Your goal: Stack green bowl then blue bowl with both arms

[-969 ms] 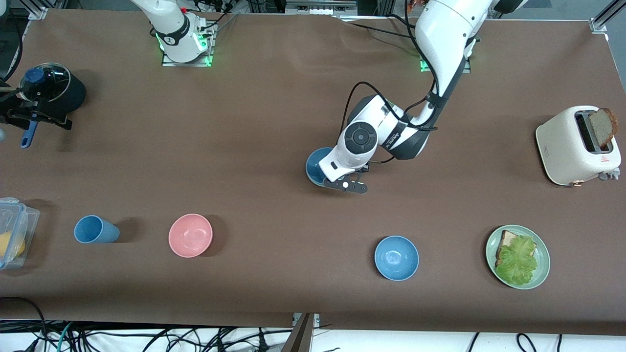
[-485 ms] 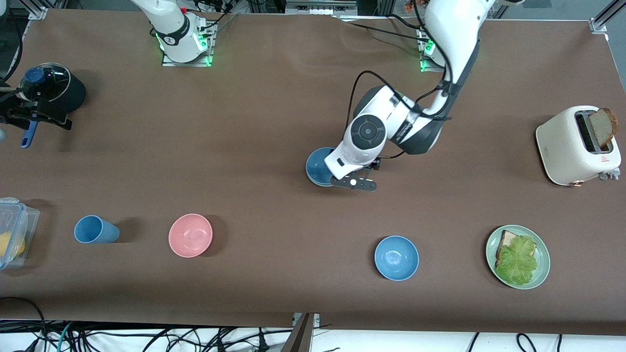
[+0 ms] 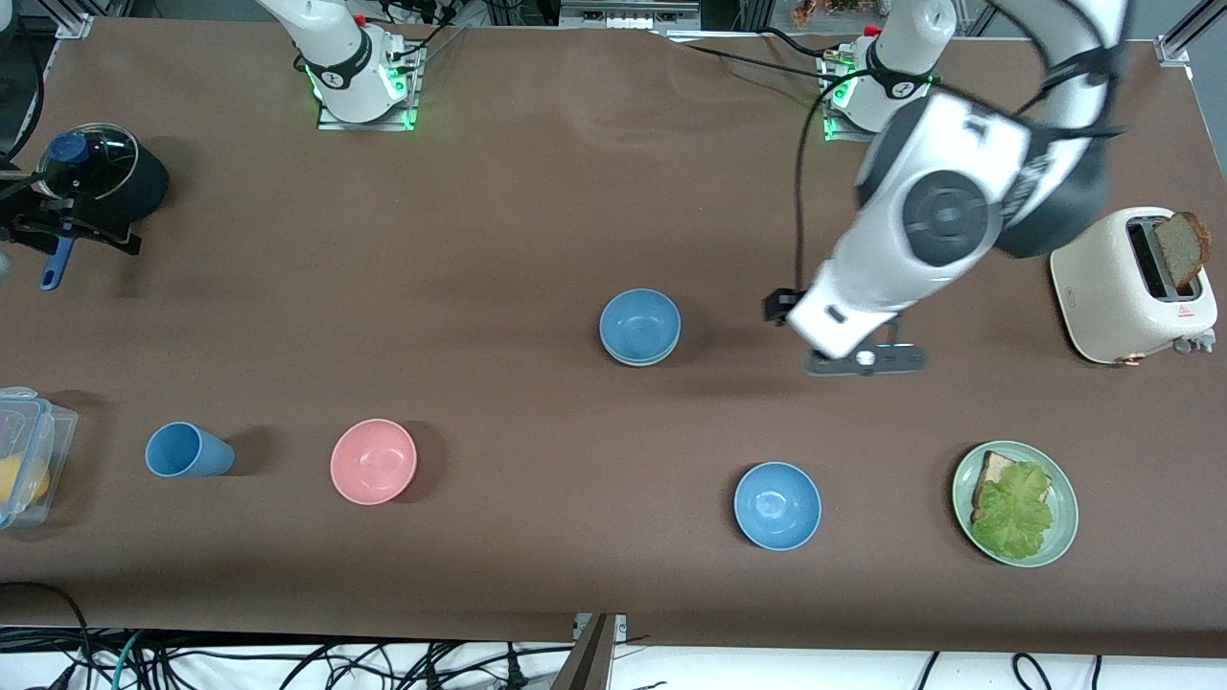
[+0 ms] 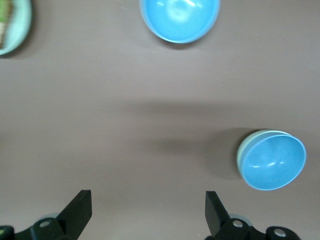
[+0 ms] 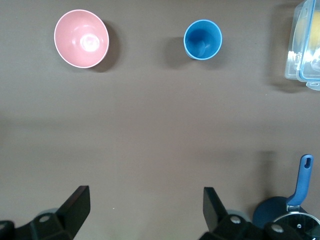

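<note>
A robotics lab: bolted arm bases (image 3: 364, 91), loose cables (image 3: 288, 661)

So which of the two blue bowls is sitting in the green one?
The blue bowl at mid-table, farther from the front camera: a pale green bowl rim shows under it. The other blue bowl sits bare on the table.

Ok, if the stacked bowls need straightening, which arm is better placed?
Probably left. The left gripper hangs open over the table beside the blue bowl nested in the green bowl. The right gripper is open at the right arm's end of the table, by the pot.
</note>
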### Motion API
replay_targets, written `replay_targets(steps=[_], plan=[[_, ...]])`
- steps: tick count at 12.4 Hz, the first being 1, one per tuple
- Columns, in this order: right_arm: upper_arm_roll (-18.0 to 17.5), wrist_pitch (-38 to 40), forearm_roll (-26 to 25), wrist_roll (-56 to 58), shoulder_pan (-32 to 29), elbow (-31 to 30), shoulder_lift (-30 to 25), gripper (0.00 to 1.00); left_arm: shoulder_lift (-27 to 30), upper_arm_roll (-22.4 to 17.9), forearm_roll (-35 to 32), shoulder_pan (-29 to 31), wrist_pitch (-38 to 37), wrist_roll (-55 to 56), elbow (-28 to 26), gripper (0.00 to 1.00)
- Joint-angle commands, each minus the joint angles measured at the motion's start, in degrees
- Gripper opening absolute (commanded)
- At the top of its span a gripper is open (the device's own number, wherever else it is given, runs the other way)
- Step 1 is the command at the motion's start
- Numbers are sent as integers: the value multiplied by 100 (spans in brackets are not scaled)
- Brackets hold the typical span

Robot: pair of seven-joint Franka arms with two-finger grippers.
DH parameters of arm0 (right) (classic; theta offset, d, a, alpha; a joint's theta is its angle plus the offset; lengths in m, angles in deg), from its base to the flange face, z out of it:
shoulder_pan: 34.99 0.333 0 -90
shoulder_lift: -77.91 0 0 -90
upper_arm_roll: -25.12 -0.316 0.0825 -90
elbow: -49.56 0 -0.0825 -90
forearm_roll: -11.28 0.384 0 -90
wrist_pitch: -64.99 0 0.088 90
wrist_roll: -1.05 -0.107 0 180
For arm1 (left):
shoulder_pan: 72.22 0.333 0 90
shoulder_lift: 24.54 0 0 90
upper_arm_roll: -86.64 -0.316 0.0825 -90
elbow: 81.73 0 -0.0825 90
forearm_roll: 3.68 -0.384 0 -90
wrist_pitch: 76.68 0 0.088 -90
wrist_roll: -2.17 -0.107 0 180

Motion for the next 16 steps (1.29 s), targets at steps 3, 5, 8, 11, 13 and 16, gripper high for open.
replay_targets(steps=[3, 5, 8, 11, 13, 16], plan=[[-49, -19, -28, 37, -60, -51, -68, 100, 484, 25, -20, 809, -1023, -808, 581, 100], [-49, -19, -19, 37, -51, -51, -68, 100, 1037, -456, -20, 820, -901, -1335, 49, 100], [-49, -19, -19, 28, -60, -51, -68, 100, 1995, -714, -2, 1012, 344, -1926, -1558, 100], [-40, -19, -19, 28, -60, -51, -68, 100, 2156, -557, -20, 1187, 348, -1909, -1748, 100], [-49, -19, -19, 28, -60, -51, -68, 100, 2174, -389, -72, 1250, 60, -1909, -1731, 100], [-40, -19, -19, 28, -60, -51, -68, 100, 2156, -389, -99, 1250, 14, -1918, -1686, 100]])
